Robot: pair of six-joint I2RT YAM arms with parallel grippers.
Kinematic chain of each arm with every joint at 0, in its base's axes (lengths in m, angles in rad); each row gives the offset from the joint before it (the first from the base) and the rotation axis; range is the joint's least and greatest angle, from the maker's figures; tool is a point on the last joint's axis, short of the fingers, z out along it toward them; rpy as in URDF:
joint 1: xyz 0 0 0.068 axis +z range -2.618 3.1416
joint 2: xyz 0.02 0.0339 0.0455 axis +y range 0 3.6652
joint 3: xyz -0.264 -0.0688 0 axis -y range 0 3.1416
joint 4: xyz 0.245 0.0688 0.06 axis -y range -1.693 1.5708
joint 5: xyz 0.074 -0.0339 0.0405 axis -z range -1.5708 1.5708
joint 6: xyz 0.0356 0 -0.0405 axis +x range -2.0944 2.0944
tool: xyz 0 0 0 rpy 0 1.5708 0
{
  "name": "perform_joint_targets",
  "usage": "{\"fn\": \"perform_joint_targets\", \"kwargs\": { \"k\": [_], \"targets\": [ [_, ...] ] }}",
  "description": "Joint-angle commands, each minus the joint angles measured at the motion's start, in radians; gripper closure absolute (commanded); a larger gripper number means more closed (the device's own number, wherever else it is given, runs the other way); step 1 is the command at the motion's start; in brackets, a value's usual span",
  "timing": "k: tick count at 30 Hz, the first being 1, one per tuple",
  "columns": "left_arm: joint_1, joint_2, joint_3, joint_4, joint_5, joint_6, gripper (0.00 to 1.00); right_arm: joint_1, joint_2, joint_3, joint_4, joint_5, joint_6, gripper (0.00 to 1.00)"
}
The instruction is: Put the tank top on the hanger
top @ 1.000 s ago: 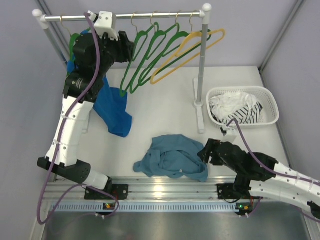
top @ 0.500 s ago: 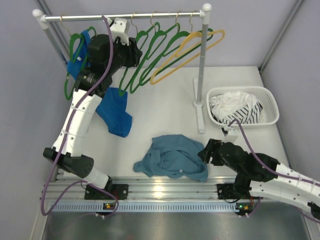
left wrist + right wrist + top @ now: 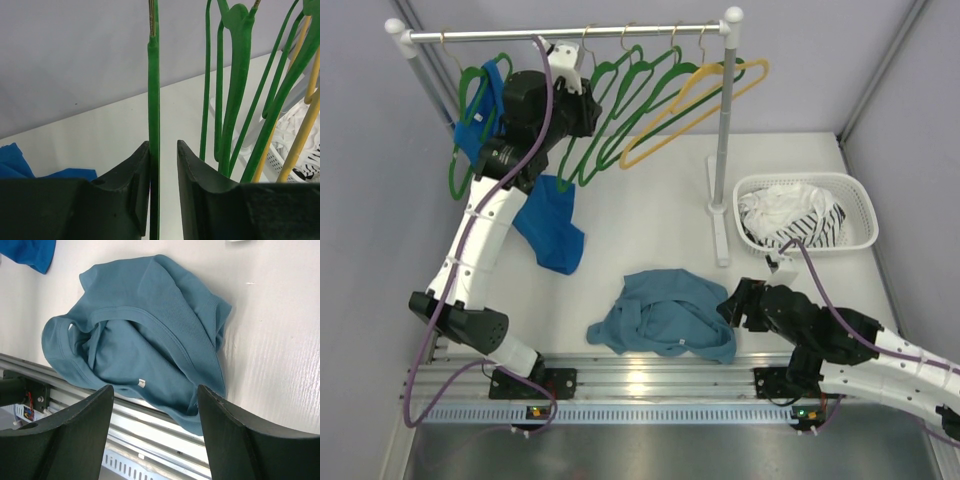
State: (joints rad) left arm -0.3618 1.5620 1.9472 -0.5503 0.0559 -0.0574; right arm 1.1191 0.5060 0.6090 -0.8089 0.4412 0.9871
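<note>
The teal tank top [image 3: 665, 315] lies crumpled on the table near the front edge; it also shows in the right wrist view [image 3: 150, 335]. My right gripper [image 3: 735, 305] is open and empty just right of it, above the table. My left gripper [image 3: 590, 108] is raised at the rack. A thin green hanger [image 3: 153, 150] stands between its fingers, touching the left finger [image 3: 135, 175], with a gap to the right one. That hanger hangs from the rail [image 3: 603, 70].
Several more green hangers [image 3: 640, 85] and a yellow hanger [image 3: 705, 95] hang from the rail [image 3: 650, 30]. A royal-blue top [image 3: 548, 225] hangs on the leftmost green hanger. The rack post [image 3: 722, 140] stands at centre right. A white basket [image 3: 855, 205] holds striped cloth.
My left arm has come down a little at the green hanger next to the one with the royal-blue top. The right arm and the tank top have not moved.
</note>
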Motion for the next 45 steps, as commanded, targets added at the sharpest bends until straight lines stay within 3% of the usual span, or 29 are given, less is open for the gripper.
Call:
{"fn": "perform_joint_targets", "kwargs": {
  "k": [1,6,11,27,45],
  "targets": [
    [0.001,0.006,-0.008,0.021,-0.002,0.013,0.69,0.008,-0.015,0.000,0.005,-0.007,-0.010,0.33],
    [0.001,0.003,-0.017,0.033,-0.001,0.010,0.77,0.008,-0.023,-0.005,0.002,-0.007,-0.010,0.33],
    [0.000,-0.003,-0.011,0.047,-0.001,0.010,1.00,0.008,-0.021,-0.006,0.002,-0.009,-0.010,0.33],
    [0.000,-0.089,-0.028,0.144,-0.027,0.027,1.00,0.008,-0.011,-0.012,0.023,-0.015,-0.022,0.34],
    [0.000,-0.296,-0.267,0.144,-0.047,0.016,1.00,0.008,0.008,-0.025,0.048,-0.030,-0.036,0.34]
  ]
}}
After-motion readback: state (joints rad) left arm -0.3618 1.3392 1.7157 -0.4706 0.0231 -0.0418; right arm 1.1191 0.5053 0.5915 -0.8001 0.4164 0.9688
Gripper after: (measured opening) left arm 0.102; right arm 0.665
